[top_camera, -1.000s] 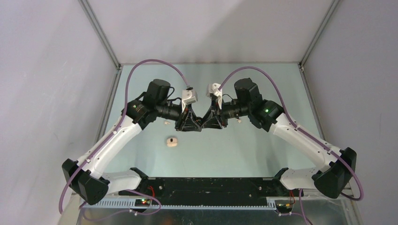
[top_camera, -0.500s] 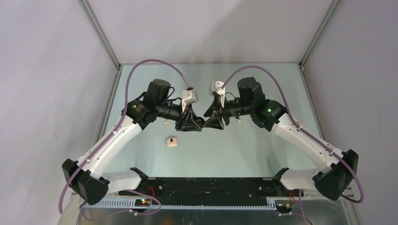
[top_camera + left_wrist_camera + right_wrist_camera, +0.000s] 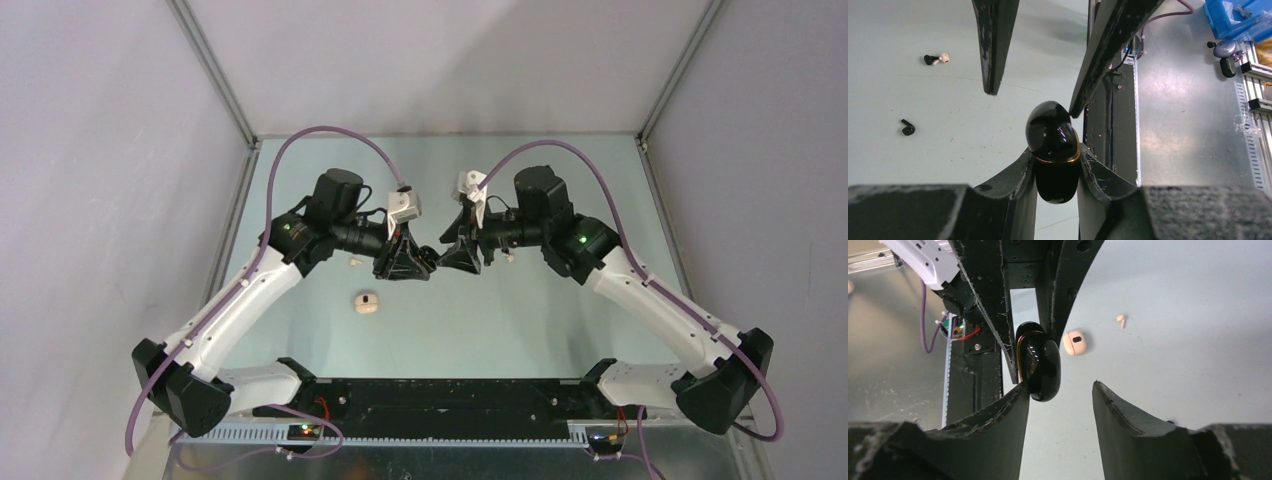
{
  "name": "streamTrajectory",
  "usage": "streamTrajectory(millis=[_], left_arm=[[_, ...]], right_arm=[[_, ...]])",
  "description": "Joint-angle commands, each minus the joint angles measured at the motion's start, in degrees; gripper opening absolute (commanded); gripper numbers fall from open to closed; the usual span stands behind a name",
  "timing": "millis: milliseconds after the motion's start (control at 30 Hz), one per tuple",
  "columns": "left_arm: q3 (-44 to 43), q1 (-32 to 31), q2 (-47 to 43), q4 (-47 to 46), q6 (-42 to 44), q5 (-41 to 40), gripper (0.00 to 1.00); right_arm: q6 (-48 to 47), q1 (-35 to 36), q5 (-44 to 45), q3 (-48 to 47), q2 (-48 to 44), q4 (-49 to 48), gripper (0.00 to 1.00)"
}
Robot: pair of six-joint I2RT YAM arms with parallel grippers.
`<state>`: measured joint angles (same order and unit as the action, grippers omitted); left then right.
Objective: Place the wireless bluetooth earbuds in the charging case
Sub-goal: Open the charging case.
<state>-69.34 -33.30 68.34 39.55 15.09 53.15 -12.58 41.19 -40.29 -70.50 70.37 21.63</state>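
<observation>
Grip check | we clamp left gripper (image 3: 1055,150) on black gold-banded case (image 3: 1050,127), steadying it aloft for opening | right gripper (image 3: 443,258), spread apart at its 3 o'clock from above, seems poised for the lid.

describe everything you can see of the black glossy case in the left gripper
The black case is a smooth, glossy, egg-shaped pod, plastic by its look, with a thin gold band around its middle. It appears closed. The left gripper clamps its lower half between both fingers and holds it aloft, with the rounded end pointing toward the open right gripper. One of that gripper's fingers sits at the free end, contact unclear.
</observation>
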Motion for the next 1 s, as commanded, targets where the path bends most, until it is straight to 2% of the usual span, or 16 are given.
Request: streamTrajectory(millis=[0, 333, 567, 667, 800, 967], left_arm=[[-1.4, -0.3, -1.3, -0.6, 1.0, 2.2, 0.02], [-2.4, -0.3, -0.8, 0.7, 2.0, 1.7, 0.00], [-2.5, -0.3, -0.5, 0.6, 2.0, 1.5, 0.00], [-2.6, -0.3, -0.4, 0.5, 1.7, 1.5, 0.00], [-2.5, -0.4, -0.6, 0.4, 1.6, 1.6, 0.00], [-2.2, -0.4, -1.0, 0.2, 1.5, 1.8, 0.00]], right_arm=[[-1.9, -0.6, 4.4, -0.2, -2.4, -2.0, 0.54], [-3.2, -1.5, 6.2, -0.2, -4.2, -1.5, 0.55], [-3.2, -1.2, 0.1, -0.2, -3.4, -0.4, 0.59], [-3.5, 1.0, 0.7, -0.2, -2.3, -0.2, 0.61], [-3.5, 3.1, 3.0, -0.2, -0.6, -0.6, 0.62], [-1.6, 3.7, 14.6, -0.2, 0.1, -3.7, 0.62]])
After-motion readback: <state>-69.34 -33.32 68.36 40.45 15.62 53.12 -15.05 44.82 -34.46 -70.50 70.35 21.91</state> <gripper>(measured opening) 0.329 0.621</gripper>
